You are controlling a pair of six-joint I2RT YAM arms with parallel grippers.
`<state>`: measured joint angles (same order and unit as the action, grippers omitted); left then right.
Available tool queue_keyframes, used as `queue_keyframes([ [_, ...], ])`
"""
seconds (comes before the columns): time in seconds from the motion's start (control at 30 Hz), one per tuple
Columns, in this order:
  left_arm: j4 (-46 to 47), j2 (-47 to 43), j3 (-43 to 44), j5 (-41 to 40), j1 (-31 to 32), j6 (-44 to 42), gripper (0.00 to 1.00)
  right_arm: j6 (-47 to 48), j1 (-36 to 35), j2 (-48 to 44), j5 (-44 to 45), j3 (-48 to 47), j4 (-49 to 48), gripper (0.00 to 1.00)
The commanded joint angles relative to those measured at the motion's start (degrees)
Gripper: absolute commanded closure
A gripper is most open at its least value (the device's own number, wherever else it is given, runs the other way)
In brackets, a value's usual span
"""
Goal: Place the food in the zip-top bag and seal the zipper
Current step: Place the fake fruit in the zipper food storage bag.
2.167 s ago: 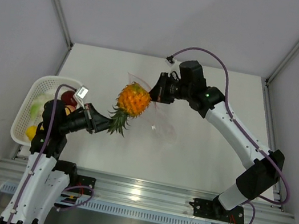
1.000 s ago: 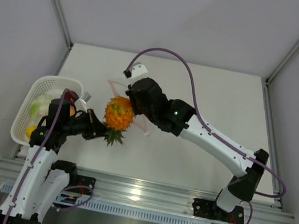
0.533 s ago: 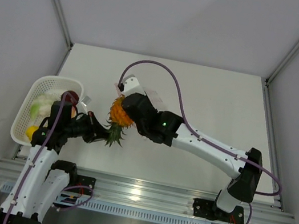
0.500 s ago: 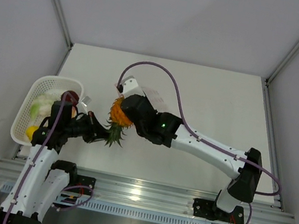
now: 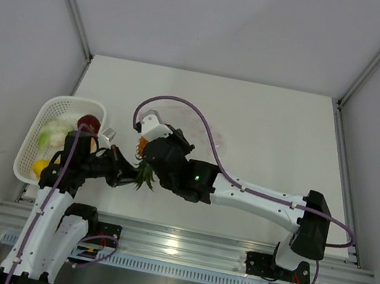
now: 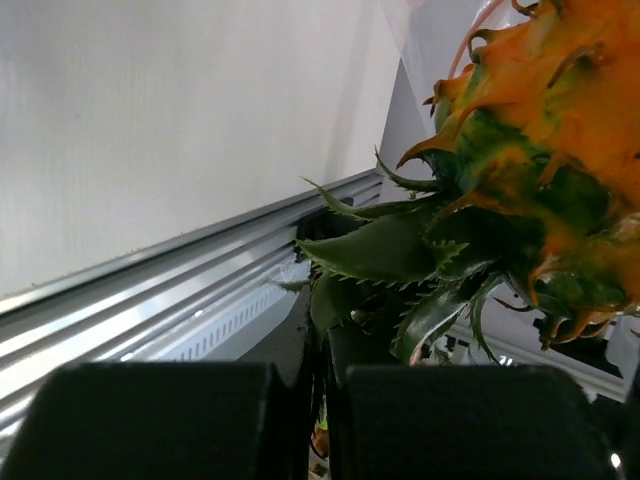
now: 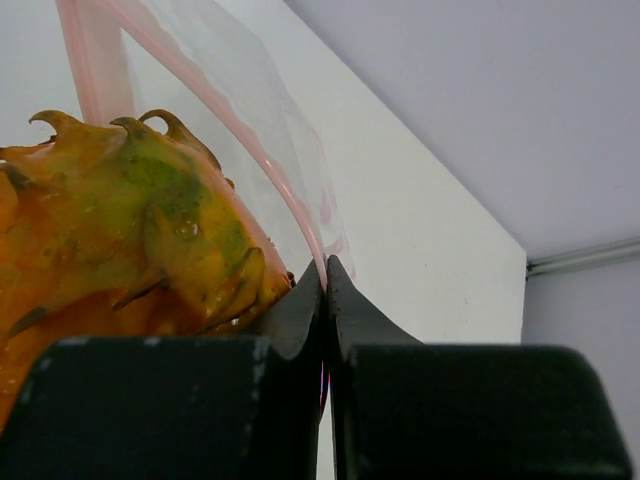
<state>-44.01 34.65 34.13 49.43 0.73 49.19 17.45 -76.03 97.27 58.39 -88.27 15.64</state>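
Bagging the toy pineapple is the step in hand. It is held between both arms just to the right of the white basket, its orange body pressed into the mouth of the zip-top bag. The left gripper is clamped tight on the fruit's green leaf crown. The right gripper is pinched fully closed on the zipper, holding that edge of the mouth against the fruit.

From above, the right arm covers most of the pineapple, so how deep it sits in the bag cannot be told. The rest of the clear film trails away on the side of the fruit far from the basket.

Inside the basket lie 3 more pieces: a dark red apple, a pale leafy piece and a yellow piece.

Next, I judge, the left arm must push the fruit further away from the basket while the right draws the mouth back over it. Only then should the crown be let go. The spiky skin could snag the thin film.
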Motion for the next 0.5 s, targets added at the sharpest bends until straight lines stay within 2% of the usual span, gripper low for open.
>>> queue_keyframes([
  [0.0, 5.52, -0.99, 5.33, 7.26, 0.41, 7.76, 0.99, 0.57, -3.42, 4.14, -4.16, 3.01, -3.33, 1.0],
  [0.27, 10.78, -0.99, 6.03, 9.99, 0.5, 11.46, 1.0, -2.6, -3.51, 8.54, -8.03, 3.37, -1.84, 1.0],
  [0.47, 14.64, -1.52, 2.88, 8.49, 0.5, 12.25, 0.99, -10.32, -1.41, 9.16, -15.75, -0.32, 2.02, 1.0],
])
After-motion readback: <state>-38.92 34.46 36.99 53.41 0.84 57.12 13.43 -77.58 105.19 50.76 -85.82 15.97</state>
